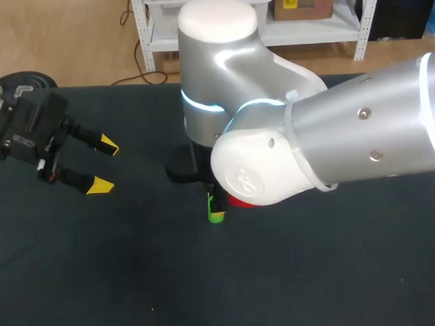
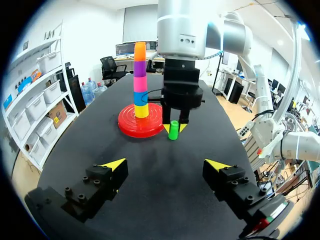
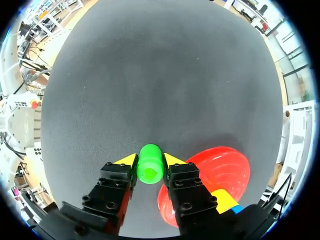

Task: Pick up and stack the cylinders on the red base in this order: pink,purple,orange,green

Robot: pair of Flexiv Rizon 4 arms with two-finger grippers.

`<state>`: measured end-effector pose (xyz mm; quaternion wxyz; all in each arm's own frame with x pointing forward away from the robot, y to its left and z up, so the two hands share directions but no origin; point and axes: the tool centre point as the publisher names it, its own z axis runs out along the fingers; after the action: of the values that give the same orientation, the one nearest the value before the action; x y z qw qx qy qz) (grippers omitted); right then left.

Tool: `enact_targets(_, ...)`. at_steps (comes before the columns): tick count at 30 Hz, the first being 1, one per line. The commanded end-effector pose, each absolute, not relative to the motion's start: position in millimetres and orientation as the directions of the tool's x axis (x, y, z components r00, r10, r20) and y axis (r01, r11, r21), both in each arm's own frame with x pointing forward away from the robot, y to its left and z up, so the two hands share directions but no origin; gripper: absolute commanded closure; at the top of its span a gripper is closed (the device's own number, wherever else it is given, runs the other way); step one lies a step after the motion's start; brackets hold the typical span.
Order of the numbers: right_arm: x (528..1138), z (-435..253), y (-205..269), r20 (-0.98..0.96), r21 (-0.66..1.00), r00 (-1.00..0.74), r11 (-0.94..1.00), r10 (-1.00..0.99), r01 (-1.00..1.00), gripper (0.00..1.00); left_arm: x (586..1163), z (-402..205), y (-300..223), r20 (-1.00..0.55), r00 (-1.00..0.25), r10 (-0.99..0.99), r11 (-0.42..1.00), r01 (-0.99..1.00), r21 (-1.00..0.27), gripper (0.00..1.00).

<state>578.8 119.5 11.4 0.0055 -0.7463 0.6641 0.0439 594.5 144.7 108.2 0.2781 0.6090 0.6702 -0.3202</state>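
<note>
Right claw (image 3: 150, 160) clasps green cylinder (image 3: 150, 171) beside red base (image 3: 226, 169).

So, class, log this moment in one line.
right pincer shut on green cylinder beside red base | left pincer open | topmost stacked: orange cylinder

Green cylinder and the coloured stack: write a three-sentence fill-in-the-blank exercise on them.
The small green plastic cylinder stands between the fingers of the ___ arm's gripper. The topmost cylinder of the stack on the round red plastic base is ___. The left gripper, with its fingers apart, holds ___.
Missing words: right; orange; nothing.
</note>
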Motion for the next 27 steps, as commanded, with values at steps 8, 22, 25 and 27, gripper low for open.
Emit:
enact_targets(8,580.9,120.0,110.4,-0.126,-0.044,0.015,-0.010,-0.992,-0.999,1.00,594.5,107.2,145.2,-0.765,-0.101,0.636,0.052,0.995,-0.088,0.00)
enact_targets(22,612.8,260.7,96.9,-0.153,-0.110,-0.087,0.105,-0.984,-0.988,1.00,594.5,107.2,145.2,-0.765,-0.101,0.636,0.052,0.995,-0.088,0.00)
enact_targets(25,621.9,278.4,89.0,-0.171,-0.111,-0.133,0.153,-0.976,-0.982,1.00,594.5,107.2,145.2,-0.765,-0.101,0.636,0.052,0.995,-0.088,0.00)
enact_targets(27,629.1,286.3,82.0,-0.159,-0.094,-0.184,0.200,-0.970,-0.975,1.00,594.5,107.2,145.2,-0.765,-0.101,0.636,0.052,0.995,-0.088,0.00)
